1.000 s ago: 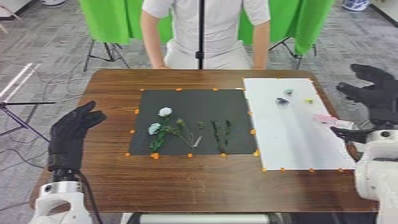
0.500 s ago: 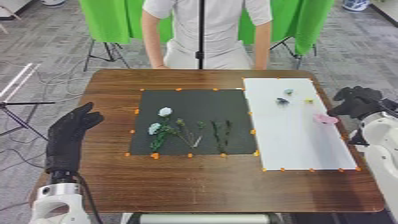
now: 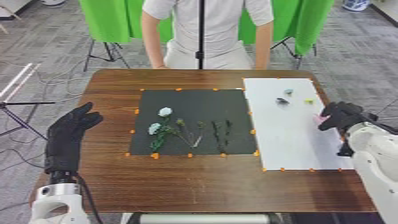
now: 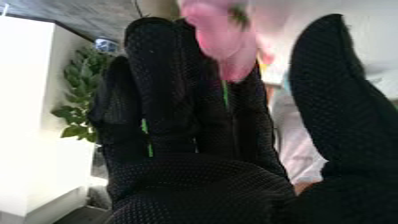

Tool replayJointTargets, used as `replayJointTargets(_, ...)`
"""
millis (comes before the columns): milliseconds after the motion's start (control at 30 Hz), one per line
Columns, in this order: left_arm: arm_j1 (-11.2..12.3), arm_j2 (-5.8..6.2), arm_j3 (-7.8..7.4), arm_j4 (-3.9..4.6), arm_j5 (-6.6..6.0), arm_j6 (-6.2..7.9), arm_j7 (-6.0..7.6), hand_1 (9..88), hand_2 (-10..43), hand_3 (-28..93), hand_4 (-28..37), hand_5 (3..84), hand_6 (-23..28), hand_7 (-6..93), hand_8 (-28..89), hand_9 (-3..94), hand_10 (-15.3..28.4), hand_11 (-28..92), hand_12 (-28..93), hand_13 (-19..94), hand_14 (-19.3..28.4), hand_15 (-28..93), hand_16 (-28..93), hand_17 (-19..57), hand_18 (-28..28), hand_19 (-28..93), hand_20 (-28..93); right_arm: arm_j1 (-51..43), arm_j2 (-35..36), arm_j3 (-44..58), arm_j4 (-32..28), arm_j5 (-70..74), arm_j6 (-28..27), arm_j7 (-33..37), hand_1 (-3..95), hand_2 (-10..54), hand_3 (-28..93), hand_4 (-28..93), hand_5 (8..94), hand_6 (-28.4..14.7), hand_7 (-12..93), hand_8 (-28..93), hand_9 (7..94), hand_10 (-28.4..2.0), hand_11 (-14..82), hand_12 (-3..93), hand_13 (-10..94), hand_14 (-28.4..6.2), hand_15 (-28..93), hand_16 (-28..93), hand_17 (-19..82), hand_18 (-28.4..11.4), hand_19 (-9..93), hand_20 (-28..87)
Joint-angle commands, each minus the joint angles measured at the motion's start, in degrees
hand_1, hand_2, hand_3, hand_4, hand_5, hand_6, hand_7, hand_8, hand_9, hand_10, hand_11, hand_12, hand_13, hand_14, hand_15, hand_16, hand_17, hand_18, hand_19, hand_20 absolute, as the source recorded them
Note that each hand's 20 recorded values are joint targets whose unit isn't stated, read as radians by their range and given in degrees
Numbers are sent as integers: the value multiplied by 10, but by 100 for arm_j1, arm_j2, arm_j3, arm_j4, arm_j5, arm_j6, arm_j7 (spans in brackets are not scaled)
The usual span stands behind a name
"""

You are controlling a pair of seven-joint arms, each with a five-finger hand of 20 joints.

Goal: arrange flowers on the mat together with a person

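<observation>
My left hand is held over the table's left side, open. At the white sheet's right edge, my right hand partly covers the pink flower. In the right wrist view my right hand is open, fingers straight and thumb apart, and the pink flower overlaps the fingertips; contact is unclear. The black mat holds white flowers with green stems and leaves, plus several thin sprigs. The white sheet also carries a dark flower, a pale blue one and a yellow-green one.
Orange markers line the mat and sheet on the brown table. A person stands at the far edge with arms down. A thin black pole rises beyond the table, with green cloth behind.
My right hand has moved inward from beyond the table's right edge to the pink flower on the white sheet. My left hand has barely moved.
</observation>
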Motion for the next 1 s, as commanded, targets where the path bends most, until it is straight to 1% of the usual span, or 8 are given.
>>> replayJointTargets(33,54,-45,-26,-8,28,50,-65,249,30,655,-247,504,57,160,-54,502,146,236,154,404,199,259,11,41,136,123,161,-115,-116,-304,423,-349,1267,66,435,-95,741,-281,586,49,193,-119,722,-108,177,186,745,-78,597,286,379,-200,805,572)
replayJointTargets(100,60,-50,-39,-11,24,54,-62,249,30,655,-247,504,57,160,-53,502,147,235,153,404,199,259,11,41,136,123,160,-165,-135,-342,529,-373,1721,91,485,-95,703,-281,634,51,202,-115,775,-97,147,240,775,-65,596,301,406,-198,832,567)
replayJointTargets(167,71,-51,-36,-13,17,68,-60,249,30,655,-247,504,57,160,-53,502,147,236,153,404,199,259,11,41,136,123,160,-197,-126,-401,628,-402,2161,119,538,-95,648,-282,683,48,209,-37,831,-85,92,303,808,-53,594,316,432,-194,858,554)
replayJointTargets(333,87,-61,-44,-22,23,66,-70,249,30,655,-246,503,57,160,-52,502,147,236,154,404,198,259,10,41,136,123,161,-219,-93,-408,646,-363,2596,43,601,-95,625,-273,798,41,223,24,923,-69,69,350,875,-27,599,330,494,-184,912,535)
replayJointTargets(433,96,-61,-50,-27,19,68,-65,249,30,656,-246,504,57,161,-52,502,147,235,154,404,198,260,10,41,136,123,160,-260,-57,-324,329,-270,2741,112,609,-95,626,-270,813,39,220,31,931,-69,71,357,884,-23,598,336,504,-182,922,529)
replayJointTargets(667,74,6,-82,-40,36,39,-116,249,30,656,-246,505,57,162,-53,502,146,236,153,404,199,261,10,41,135,123,161,-121,136,-354,-1035,81,3081,13,610,-95,634,-271,821,37,217,38,936,-71,76,362,888,-18,601,344,511,-179,929,524)
replayJointTargets(800,91,3,-113,-61,26,90,-104,249,30,656,-246,504,57,161,-53,502,146,236,154,404,199,261,10,41,135,122,161,611,264,-1089,-1481,402,3252,-662,609,-95,639,-272,824,40,216,38,937,-71,74,364,885,-13,613,352,512,-176,931,529)
replayJointTargets(1000,118,-13,-77,-53,28,90,-90,249,30,655,-246,504,57,163,-53,502,146,236,154,403,199,260,10,41,135,122,161,2048,77,-2881,-1466,679,3314,-1527,607,-95,641,-273,824,47,217,35,934,-64,65,363,878,-8,623,359,510,-172,932,537)
